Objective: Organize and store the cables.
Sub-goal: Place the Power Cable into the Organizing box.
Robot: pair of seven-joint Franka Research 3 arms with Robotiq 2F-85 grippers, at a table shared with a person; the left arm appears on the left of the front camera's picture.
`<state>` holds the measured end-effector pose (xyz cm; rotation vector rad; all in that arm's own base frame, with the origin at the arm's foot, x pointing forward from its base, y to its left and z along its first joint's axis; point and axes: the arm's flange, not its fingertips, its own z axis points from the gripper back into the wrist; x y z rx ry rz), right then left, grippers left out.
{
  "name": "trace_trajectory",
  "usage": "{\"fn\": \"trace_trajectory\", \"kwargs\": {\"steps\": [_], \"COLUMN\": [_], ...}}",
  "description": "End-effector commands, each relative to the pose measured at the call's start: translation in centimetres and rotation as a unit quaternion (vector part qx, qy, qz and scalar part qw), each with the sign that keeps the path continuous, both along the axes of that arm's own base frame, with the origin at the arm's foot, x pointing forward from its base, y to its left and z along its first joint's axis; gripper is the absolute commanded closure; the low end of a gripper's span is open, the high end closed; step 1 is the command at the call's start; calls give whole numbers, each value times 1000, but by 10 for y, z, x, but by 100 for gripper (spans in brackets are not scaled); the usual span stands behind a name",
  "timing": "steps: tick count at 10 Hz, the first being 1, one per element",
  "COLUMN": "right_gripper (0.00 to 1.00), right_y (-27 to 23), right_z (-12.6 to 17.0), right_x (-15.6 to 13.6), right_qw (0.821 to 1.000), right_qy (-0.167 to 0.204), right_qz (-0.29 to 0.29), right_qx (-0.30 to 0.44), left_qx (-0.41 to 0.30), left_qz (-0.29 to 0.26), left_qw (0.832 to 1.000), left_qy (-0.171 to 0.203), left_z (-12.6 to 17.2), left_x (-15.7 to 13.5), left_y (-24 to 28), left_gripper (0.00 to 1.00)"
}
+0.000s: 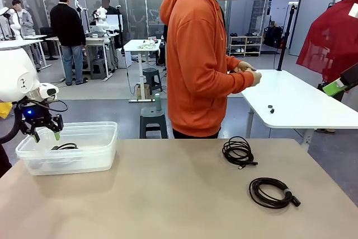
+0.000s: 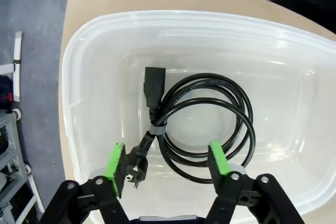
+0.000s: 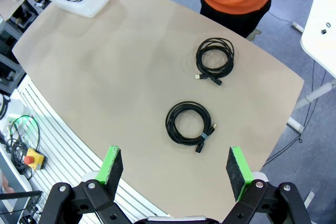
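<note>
My left gripper (image 1: 46,136) (image 2: 165,145) hangs over the bin (image 1: 84,158) (image 2: 210,19) near the table's (image 1: 156,194) left edge. Its jaws are spread wide and grip nothing. Below them one cable (image 1: 66,146) (image 2: 210,82) lies coiled on the bin floor, its plug just beside one pad (image 2: 113,166), with room between the coil and the walls I can see. My right gripper (image 3: 174,150) sits high over the table's near edge, wide open and empty. Two more coils rest on the right half of the table. The far cable (image 1: 238,151) (image 3: 214,56) lies close to the far edge by the person (image 1: 198,54). The near cable (image 1: 272,191) (image 3: 188,121) lies farther in, apart from it. A broad stretch of bare tabletop lies between them and the bin.
</note>
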<state>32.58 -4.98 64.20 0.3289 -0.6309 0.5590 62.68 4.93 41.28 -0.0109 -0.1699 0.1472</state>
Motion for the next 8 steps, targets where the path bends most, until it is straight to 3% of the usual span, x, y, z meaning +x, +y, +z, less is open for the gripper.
{"fn": "trace_trajectory", "kwargs": {"steps": [1, 2, 3, 8], "right_gripper": [0, 0, 0, 0], "right_y": [-1, -1, -1, -1], "right_z": [0, 0, 0, 0], "right_x": [0, 0, 0, 0], "right_qw": [1000, 1000, 1000, 1000], "right_qy": [-1, -1, -1, -1], "right_qz": [9, 9, 9, 9], "right_qx": [3, 3, 3, 3], "left_qx": [6, -8, -1, -1], "left_qz": [21, 23, 6, 6], "left_qw": [1000, 1000, 1000, 1000], "left_qy": [-6, 0, -2, -2], "left_z": [5, 10, 4, 4], "left_x": [-14, -23, -2, -2], "left_y": [-9, -12, -2, -2], "left_gripper": [6, 1, 1, 1]}}
